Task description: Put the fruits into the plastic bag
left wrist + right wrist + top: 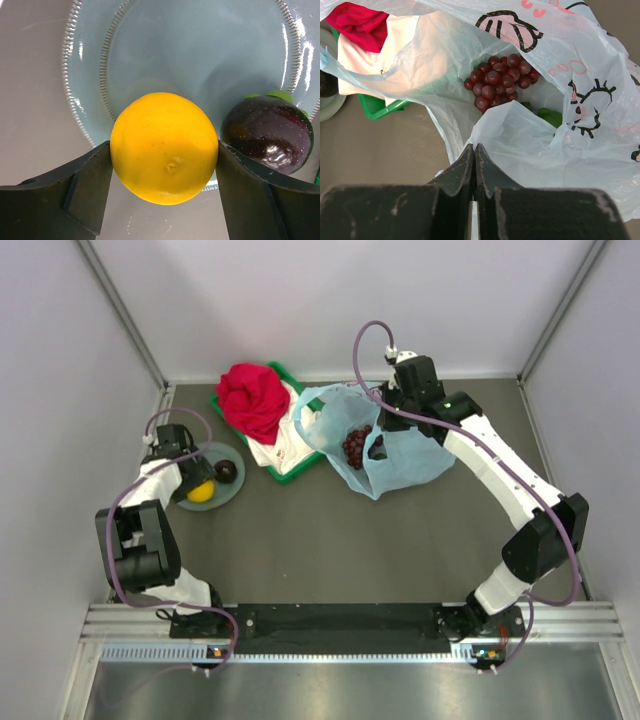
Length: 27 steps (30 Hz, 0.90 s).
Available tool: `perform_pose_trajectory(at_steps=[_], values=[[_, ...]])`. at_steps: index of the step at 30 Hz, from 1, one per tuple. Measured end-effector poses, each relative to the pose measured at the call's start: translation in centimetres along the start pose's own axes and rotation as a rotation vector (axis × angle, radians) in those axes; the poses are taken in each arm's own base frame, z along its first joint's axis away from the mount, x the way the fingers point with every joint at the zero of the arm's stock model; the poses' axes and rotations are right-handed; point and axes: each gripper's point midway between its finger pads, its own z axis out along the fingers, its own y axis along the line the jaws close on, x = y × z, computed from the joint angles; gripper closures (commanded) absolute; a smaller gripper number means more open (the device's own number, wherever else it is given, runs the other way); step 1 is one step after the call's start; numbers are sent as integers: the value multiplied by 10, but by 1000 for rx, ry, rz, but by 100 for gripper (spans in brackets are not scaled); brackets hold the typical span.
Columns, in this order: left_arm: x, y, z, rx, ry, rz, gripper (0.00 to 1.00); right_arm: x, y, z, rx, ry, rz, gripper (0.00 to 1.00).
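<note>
gripping the citrus (164,147) at the near rim of the plate (200,60), your left gripper (165,167) presses a finger on each side. the plastic bag (415,465) lies well right of the plate, its rim apparently pinched between the closed fingers of your right gripper (474,150).

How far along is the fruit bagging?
Done: the grapes and green fruit lie inside the bag. In hand: the left pincer is closed on the orange, which sits on the plate; the right pincer pinches the bag's edge. Left: bag the orange, then the dark fruit beside it on the plate.
</note>
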Motion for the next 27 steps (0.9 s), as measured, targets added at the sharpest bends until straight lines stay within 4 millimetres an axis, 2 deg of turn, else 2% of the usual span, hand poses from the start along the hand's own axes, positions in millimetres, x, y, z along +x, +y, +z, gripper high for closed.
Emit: perform_pose_trajectory(at_steps=[6, 9, 22, 27], values=[[-13, 0, -9, -8, -24, 7, 56, 0, 0, 0, 0, 0, 0, 100], [-25, -5, -19, 14, -61, 9, 56, 0, 0, 0, -1, -1, 2, 100], [-75, -40, -70, 189, -212, 47, 58, 0, 4, 0, -15, 3, 29, 100], [-85, -49, -85, 238, -246, 53, 59, 0, 4, 0, -16, 3, 37, 100]])
